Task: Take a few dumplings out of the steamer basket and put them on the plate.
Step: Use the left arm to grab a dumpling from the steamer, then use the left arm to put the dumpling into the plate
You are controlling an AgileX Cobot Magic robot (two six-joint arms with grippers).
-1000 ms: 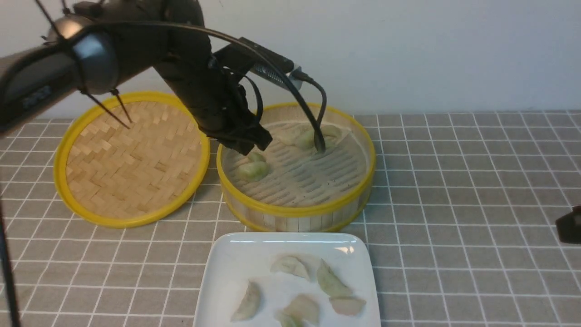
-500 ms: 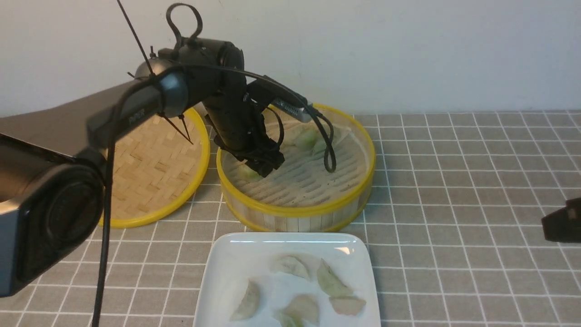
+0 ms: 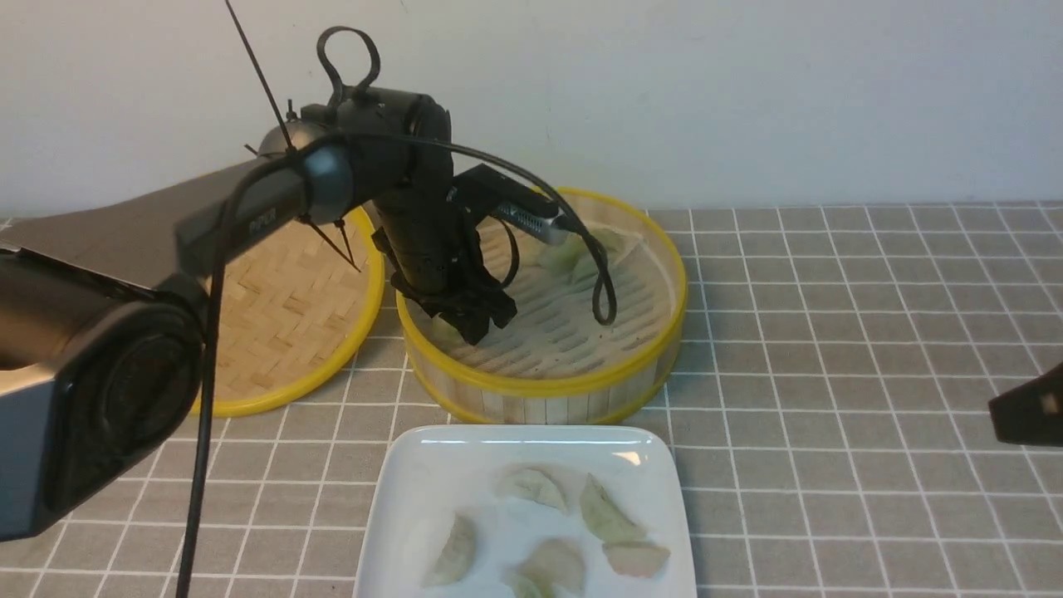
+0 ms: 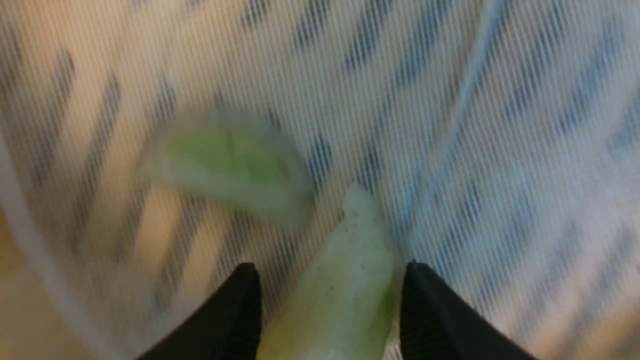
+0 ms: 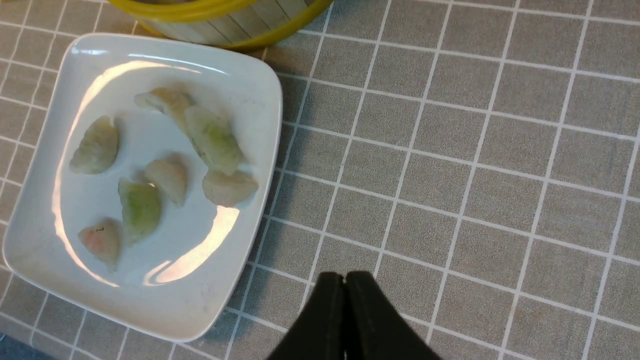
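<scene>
The steamer basket stands mid-table with my left gripper reaching down into its left side. In the left wrist view the left gripper is shut on a pale green dumpling just above the perforated liner. A second green dumpling lies blurred close beside it. More dumplings rest at the back of the basket. The white plate in front holds several dumplings. My right gripper is shut and empty over the tablecloth, to the right of the plate.
The flat woven lid with its yellow rim lies left of the basket, partly behind my left arm. A grey checked cloth covers the table. My right gripper shows as a dark shape at the right edge.
My left arm swung in and lowered its gripper into the basket's left side. The jaws widened, then closed round a green dumpling. The right gripper edged slightly further into view.
</scene>
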